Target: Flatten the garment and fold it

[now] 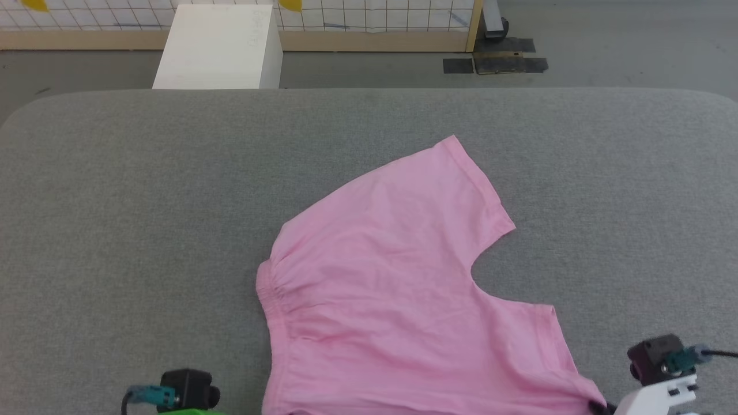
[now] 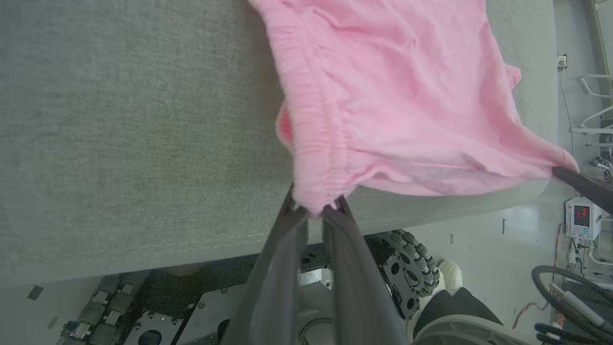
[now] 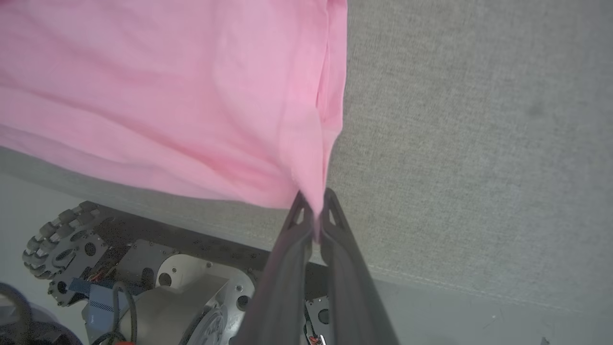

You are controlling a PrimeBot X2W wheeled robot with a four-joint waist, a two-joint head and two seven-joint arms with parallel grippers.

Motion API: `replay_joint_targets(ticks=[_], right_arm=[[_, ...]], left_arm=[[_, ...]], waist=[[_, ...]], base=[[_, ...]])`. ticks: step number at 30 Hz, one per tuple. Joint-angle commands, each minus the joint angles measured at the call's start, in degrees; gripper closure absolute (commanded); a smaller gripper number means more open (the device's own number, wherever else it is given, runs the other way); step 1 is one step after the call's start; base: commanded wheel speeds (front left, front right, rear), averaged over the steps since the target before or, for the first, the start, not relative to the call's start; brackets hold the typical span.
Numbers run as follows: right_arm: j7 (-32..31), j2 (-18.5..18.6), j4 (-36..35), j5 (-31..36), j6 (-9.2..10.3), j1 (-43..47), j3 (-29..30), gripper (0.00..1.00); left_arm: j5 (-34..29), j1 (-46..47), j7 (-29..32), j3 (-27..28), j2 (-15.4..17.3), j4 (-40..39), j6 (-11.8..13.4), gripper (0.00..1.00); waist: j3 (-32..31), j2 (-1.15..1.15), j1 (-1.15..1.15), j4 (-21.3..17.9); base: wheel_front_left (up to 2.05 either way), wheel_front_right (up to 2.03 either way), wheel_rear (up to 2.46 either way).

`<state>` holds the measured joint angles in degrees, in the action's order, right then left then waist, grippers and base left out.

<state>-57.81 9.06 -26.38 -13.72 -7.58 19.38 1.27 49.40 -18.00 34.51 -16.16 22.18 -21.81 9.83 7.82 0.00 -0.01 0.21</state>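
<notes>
While the light pink, thin cloth garment (image 1: 392, 276) lies spread across the lower middle of the head view on the grey fabric-covered table (image 1: 144, 202), its near edge is held up above the table, short of the front rim. The left gripper (image 2: 317, 210) is pinched tight on the near end of the gathered elastic waistband (image 2: 311, 120), and the right gripper (image 3: 315, 207) is clamped on the near leg-hem corner. To flatten it well, I judge both arms should draw apart evenly and low, tauten the slack edge, then lay it down without twisting either corner.
</notes>
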Motion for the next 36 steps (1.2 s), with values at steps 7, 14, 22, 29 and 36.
replay_joint_targets(ticks=[7,14,22,29,36], right_arm=[[3.3,5.1,1.4,0.8,0.09,-16.2,-4.3,1.00],[7.2,9.0,14.1,-0.5,0.09,-37.7,-10.1,1.00],[14.2,8.6,30.7,-1.4,0.09,-55.1,-14.7,1.00],[18.5,7.9,45.1,-0.6,0.09,-65.4,-17.7,1.00],[20.3,7.4,56.6,0.6,0.09,-71.5,-18.8,1.00]], left_arm=[[-1.4,10.9,-2.9,-0.2,-2.0,1.8,-2.6,1.00],[-1.2,24.1,-5.5,0.8,-5.8,9.2,-4.2,1.00],[-2.1,32.9,-8.6,2.2,-8.3,17.6,-3.9,1.00],[-3.1,36.7,-10.1,1.7,-9.5,22.4,-4.0,1.00],[-3.6,38.0,-11.1,-0.2,-11.0,25.5,-5.0,1.00]], waist=[[0.7,0.00,0.01,1.1],[4.8,0.00,0.01,4.1],[9.9,0.00,0.01,6.9],[14.0,0.00,0.01,9.4],[16.6,0.00,0.01,11.3]], base=[[0.00,0.00,0.00],[0.00,0.00,0.00],[0.00,0.00,0.00],[0.00,0.00,0.00],[0.00,0.00,0.00]])
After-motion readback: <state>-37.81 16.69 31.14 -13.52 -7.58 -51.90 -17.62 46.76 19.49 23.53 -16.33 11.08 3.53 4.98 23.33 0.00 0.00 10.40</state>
